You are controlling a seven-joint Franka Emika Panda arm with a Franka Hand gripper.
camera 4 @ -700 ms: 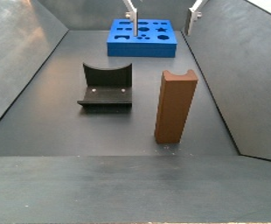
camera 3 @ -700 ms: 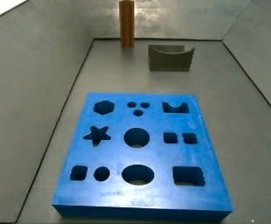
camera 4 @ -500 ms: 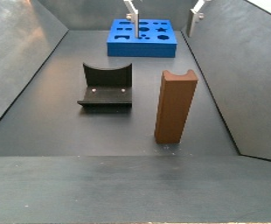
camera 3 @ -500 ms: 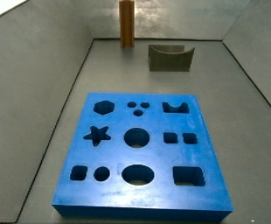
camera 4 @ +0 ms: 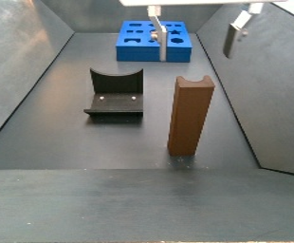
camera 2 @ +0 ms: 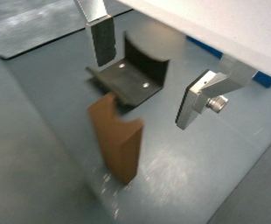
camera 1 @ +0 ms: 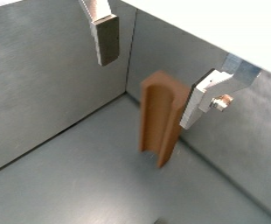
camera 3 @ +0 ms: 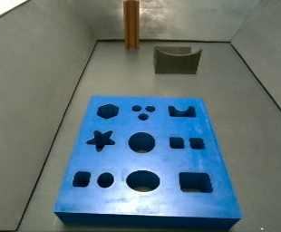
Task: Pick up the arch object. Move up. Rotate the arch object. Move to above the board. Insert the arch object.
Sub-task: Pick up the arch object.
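Grey floor and grey sloping walls frame my working pen, seen from all four cameras. My gripper (camera 1: 162, 74) hangs above the arch object (camera 1: 159, 117), a tan-brown, wood-coloured slim block standing upright on the floor, and the jaws are spread wide with nothing between them. In one wrist view the two flat silver fingers (camera 2: 100, 35) sit well apart, and the block's notched top lies below the gap, nearer the finger that carries the round knob; I cannot tell whether it is centred between them. No finger touches the wood.

In a side view the gripper (camera 4: 198, 27) reaches in from the top edge, its two fingers (camera 4: 160, 23) above and beyond the arch object (camera 4: 188, 116), which stands alone near the wall. Beside the block, off to one side of the jaws, sits the fixture (camera 4: 114, 95), a dark L-shaped bracket on a base plate, also visible in a wrist view (camera 2: 135, 73). Beyond the jaws lies the board (camera 4: 127, 41), a thick bright-blue slab with dark shaped cut-outs, flat on the floor.

In a side view the board (camera 3: 150, 211) fills the foreground, with the arch object (camera 3: 130, 24) and fixture (camera 3: 176, 60) far behind it.
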